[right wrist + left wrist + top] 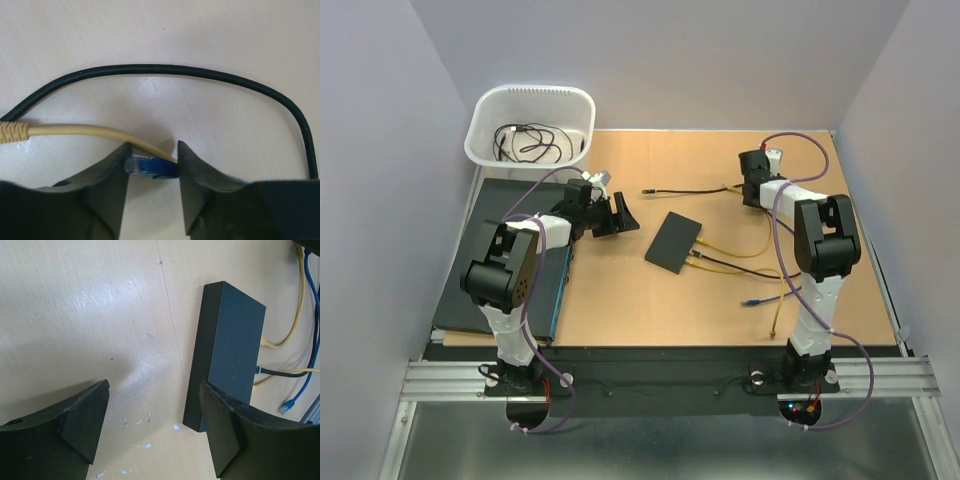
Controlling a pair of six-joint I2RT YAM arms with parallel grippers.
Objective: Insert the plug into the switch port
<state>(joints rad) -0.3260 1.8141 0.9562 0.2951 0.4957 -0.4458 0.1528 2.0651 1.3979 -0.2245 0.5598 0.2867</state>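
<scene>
The flat black switch box (673, 243) lies mid-table; its port edge (696, 255) faces right, with yellow and black cables plugged in. In the left wrist view the box (235, 340) stands just beyond my right-hand finger. My left gripper (620, 215) (154, 390) is open and empty, low over the table just left of the box. My right gripper (748, 195) (152, 150) is at the far right of the table. Its fingers press on a blue plug (150, 166) with a clear tip, which lies lengthwise between them, with a yellow cable (75, 131) running behind it.
A black cable (200, 75) arcs across the table beyond the right gripper. A second loose blue plug (750, 300) (285, 407) lies right of the box. A white basket (480, 125) holding black cable stands at the back left. A dark mat (470, 285) lies along the left edge.
</scene>
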